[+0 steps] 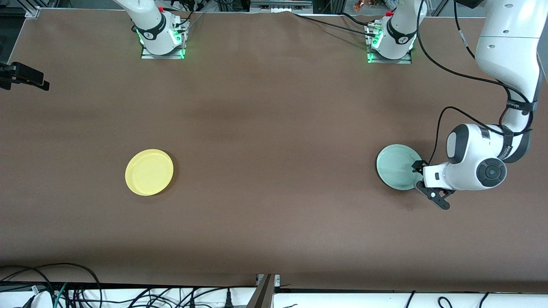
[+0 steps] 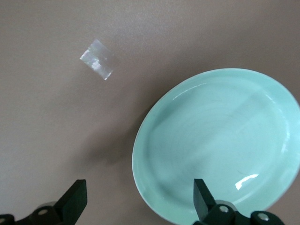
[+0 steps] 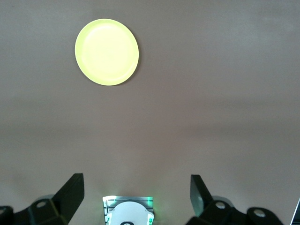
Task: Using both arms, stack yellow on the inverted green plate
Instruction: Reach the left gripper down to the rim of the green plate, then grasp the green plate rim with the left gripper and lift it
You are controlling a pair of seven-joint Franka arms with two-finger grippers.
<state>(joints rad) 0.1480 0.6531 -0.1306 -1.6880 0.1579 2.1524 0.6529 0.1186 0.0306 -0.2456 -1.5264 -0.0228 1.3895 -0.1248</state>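
The yellow plate [image 1: 149,172] lies rim up on the brown table toward the right arm's end. It also shows in the right wrist view [image 3: 107,51]. The pale mint-green plate [image 1: 396,166] lies hollow side up toward the left arm's end. My left gripper [image 1: 417,176] is open and low at the plate's edge. In the left wrist view the green plate [image 2: 215,140] has its rim between the open fingers of the left gripper [image 2: 138,190], one finger over the plate, the other over bare table. My right gripper [image 3: 136,185] is open and empty, high above its own base, at the edge of the front view.
The right arm's base [image 1: 160,36] and the left arm's base [image 1: 391,40] stand along the table's far edge. A bit of clear tape [image 2: 96,59] is stuck to the table near the green plate. My black right gripper juts in at the right arm's end.
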